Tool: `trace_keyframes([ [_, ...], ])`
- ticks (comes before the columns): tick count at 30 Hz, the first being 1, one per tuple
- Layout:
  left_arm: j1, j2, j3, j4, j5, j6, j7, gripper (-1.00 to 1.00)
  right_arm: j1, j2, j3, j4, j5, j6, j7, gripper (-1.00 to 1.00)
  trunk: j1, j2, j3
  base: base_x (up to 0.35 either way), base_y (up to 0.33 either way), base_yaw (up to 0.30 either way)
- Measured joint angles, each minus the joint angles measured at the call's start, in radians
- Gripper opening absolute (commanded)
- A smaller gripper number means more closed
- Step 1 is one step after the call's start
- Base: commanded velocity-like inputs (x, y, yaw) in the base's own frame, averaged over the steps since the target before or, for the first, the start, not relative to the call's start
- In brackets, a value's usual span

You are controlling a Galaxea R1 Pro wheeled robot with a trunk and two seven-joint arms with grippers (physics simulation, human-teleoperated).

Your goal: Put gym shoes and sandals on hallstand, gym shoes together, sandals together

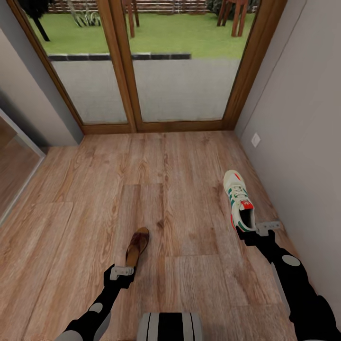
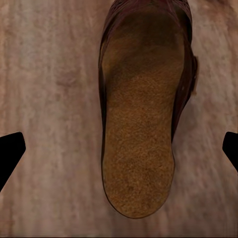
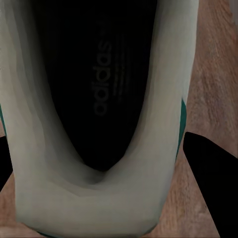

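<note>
The right hand [image 1: 256,230] holds the heel of a gym shoe [image 1: 239,200] above the corridor floor [image 1: 189,222] near the wall; the left hand [image 1: 122,272], spread, hovers over a sandal [image 1: 137,246]. Picking is at hand: the left likely needs lowering, then closing.

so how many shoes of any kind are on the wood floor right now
1. A white lace-up sneaker with green stripes is held up near the right wall by the right gripper; a flat brown leather sandal lies before the left gripper. Others may be out of view.
</note>
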Motion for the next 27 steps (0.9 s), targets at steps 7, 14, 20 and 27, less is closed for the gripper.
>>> trace_keyframes([
  [7,0.0,0.0,0.001,0.001,0.0,0.0,0.001,1.0,0.0,0.0,0.0,0.0,0.0,0.0,0.0,-1.0,0.003,-0.002,-0.027,0.0,0.0,0.0],
  [14,0.0,0.0,0.002,0.001,0.0,0.0,0.001,1.0,0.0,0.0,0.0,0.0,0.0,0.0,0.0,-1.0,0.006,-0.003,-0.054,0.0,0.0,0.0],
  [20,0.0,0.0,0.002,0.0,0.0,0.0,0.001,1.0,0.0,0.0,0.0,0.0,0.0,0.0,0.0,-1.0,0.009,-0.005,-0.077,0.0,0.0,0.0],
  [27,0.0,0.0,0.002,0.002,0.0,-0.003,0.001,1.0,0.0,0.0,0.0,0.0,0.0,0.0,0.0,-1.0,0.012,-0.006,-0.104,0.0,0.0,0.0],
])
